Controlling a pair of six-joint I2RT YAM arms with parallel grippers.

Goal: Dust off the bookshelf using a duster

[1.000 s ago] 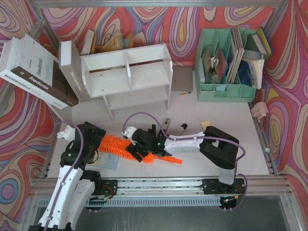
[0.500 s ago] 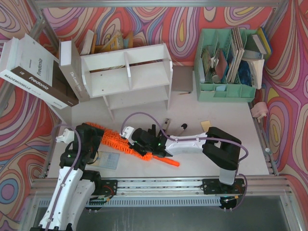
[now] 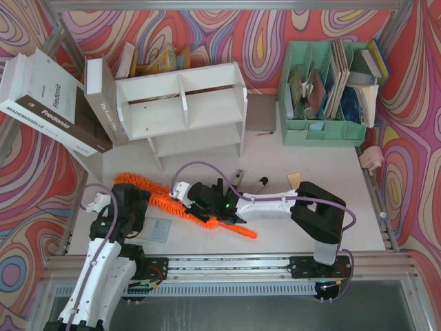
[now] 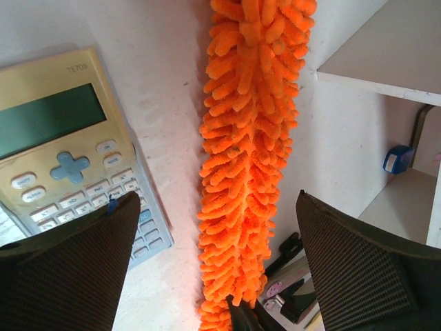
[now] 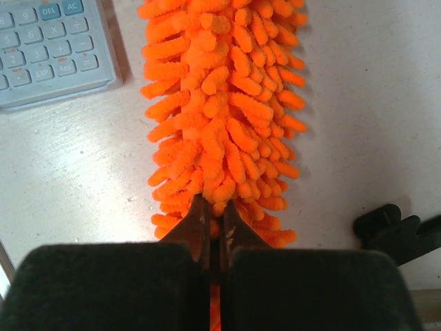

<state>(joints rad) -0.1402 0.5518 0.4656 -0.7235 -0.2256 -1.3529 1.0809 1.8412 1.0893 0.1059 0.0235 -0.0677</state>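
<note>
The orange fluffy duster [image 3: 158, 196] lies slantwise across the table in front of the white bookshelf [image 3: 186, 110], with its thin handle pointing near-right. My right gripper [image 3: 193, 205] is shut on the duster where the fluff meets the handle; in the right wrist view the jaws [image 5: 215, 219] pinch its core. My left gripper [image 3: 129, 201] is open at the fluffy end. In the left wrist view the duster [image 4: 248, 158] runs between the wide-apart fingers [image 4: 217, 207] without touching them. A shelf corner of the bookshelf [image 4: 386, 48] shows at the upper right.
A calculator [image 3: 158, 229] lies on the table beside the duster, near my left gripper. Large books [image 3: 48, 103] lean at the far left and a mint-green organiser [image 3: 324, 89] stands at the far right. A marker pen [image 3: 262, 183] lies behind the right arm.
The right gripper has shut on the duster. The bunched duster has stretched out, its fluffy end swinging to the far left. My left arm has drawn back slightly towards the near edge.
</note>
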